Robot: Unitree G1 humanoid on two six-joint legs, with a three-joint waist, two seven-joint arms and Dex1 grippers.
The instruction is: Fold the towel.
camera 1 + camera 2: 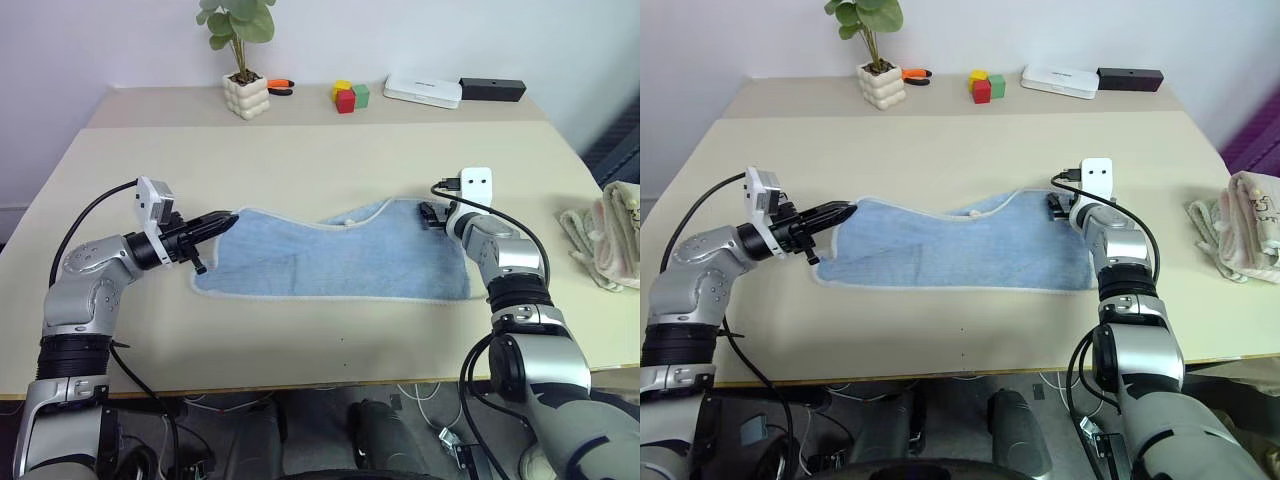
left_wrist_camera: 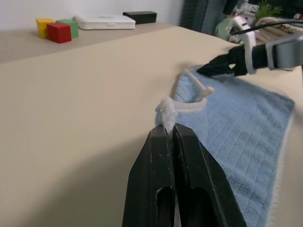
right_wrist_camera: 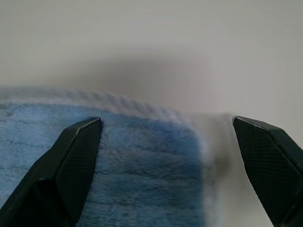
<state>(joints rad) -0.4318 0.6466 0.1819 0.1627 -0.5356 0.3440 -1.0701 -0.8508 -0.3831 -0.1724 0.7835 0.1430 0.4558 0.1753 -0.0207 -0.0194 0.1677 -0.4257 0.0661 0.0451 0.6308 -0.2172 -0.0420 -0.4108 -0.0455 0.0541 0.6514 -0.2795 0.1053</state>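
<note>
My left end effector [image 2: 169, 135], reaching level, was clenched on the towel [image 1: 340, 262] corner; my right end effector [image 3: 168, 130] gaped over the opposite corner, perhaps not touching. The rumpled blue towel lay mid-worktop [image 1: 300, 160].

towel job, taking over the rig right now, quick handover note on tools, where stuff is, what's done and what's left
Left tool: shut on the pale edging at the far left corner of the towel, corner lifted a little.
Right tool: open, fingers either side of the towel's far right corner, not yet closed on it.
Towel: light blue, lying mostly flat across the middle of the table, far edge rumpled, white loop showing on that edge.
Done: left corner gripped.
Left: close the right tool on its corner, then probably bring both corners over to make the fold. No fold made yet.
A cream towel sits at the table's right edge; leave it.
</note>
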